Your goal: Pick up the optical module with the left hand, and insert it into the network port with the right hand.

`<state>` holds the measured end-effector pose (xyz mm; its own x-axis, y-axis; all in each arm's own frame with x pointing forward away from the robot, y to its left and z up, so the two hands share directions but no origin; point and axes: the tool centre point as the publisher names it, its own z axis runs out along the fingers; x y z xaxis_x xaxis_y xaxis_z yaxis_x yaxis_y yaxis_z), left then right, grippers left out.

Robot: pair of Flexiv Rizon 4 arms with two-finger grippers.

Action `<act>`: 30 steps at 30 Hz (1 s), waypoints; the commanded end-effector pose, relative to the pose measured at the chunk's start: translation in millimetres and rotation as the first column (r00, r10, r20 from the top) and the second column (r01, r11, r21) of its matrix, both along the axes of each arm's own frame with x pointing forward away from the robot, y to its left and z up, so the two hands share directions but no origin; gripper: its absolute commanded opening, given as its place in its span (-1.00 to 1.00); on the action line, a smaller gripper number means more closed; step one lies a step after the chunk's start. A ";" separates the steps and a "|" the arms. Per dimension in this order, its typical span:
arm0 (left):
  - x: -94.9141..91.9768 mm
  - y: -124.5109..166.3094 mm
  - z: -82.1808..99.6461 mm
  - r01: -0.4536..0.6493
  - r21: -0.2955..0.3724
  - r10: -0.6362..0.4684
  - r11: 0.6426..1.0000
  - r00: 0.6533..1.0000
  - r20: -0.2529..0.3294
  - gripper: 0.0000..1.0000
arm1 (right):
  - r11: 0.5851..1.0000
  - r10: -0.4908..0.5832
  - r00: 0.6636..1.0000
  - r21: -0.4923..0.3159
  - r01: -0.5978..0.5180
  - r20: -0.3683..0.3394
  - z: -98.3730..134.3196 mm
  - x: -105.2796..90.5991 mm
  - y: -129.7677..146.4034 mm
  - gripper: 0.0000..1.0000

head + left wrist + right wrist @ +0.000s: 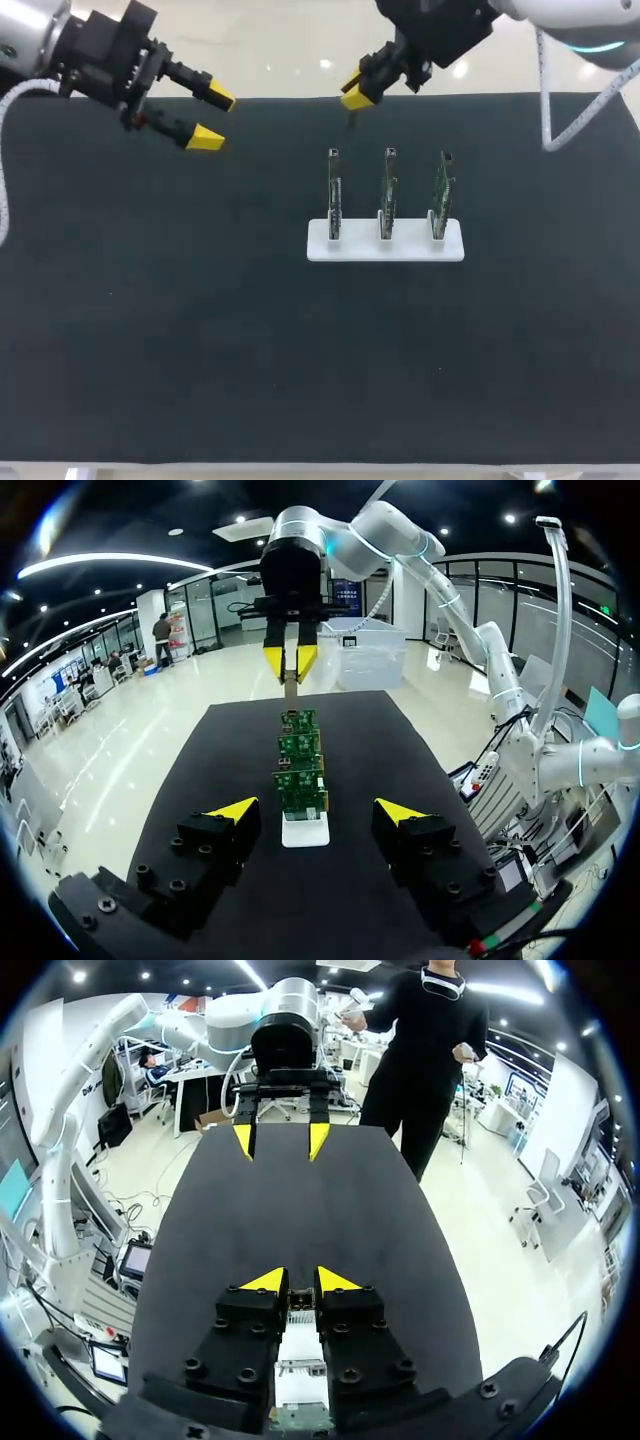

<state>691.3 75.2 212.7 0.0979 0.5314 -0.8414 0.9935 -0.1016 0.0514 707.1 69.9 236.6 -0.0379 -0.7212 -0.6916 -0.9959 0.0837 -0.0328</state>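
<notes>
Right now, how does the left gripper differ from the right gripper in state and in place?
The left gripper has its fingers wide apart and holds nothing; the right gripper has its fingers close together, shut on the small optical module. The left gripper is at the far left of the table, away from the circuit boards; the right gripper is nearer them, at the far edge. Both have yellow tips.
</notes>
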 end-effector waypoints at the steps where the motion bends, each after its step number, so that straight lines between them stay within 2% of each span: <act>1: 1.0 -0.3 -0.1 0.002 0.003 -0.002 1.000 1.000 -0.001 1.00 | 1.000 0.019 1.000 -0.001 -0.019 -0.013 0.5 5.6 -16.9 -1.00; 8: 1.0 -0.3 -0.1 0.002 0.003 -0.002 1.000 1.000 -0.001 1.00 | 0.998 0.036 0.997 -0.043 -0.039 -0.068 -3.7 8.5 -48.7 -1.00; 16: 1.0 -0.3 -0.1 0.002 0.003 -0.002 1.000 1.000 -0.001 1.00 | 0.996 0.049 0.996 -0.066 -0.054 -0.069 -12.5 8.7 -79.3 -1.00; 21: 1.0 -0.3 -0.1 0.002 0.003 -0.002 1.000 1.000 -0.001 1.00 | 0.992 0.057 0.996 -0.110 -0.064 -0.069 -18.1 8.2 -92.3 -1.00; 30: 1.0 -0.3 -0.1 0.002 0.003 -0.002 1.000 1.000 -0.001 1.00 | 0.990 0.066 0.996 -0.121 -0.073 -0.063 -35.2 5.8 -104.1 -1.00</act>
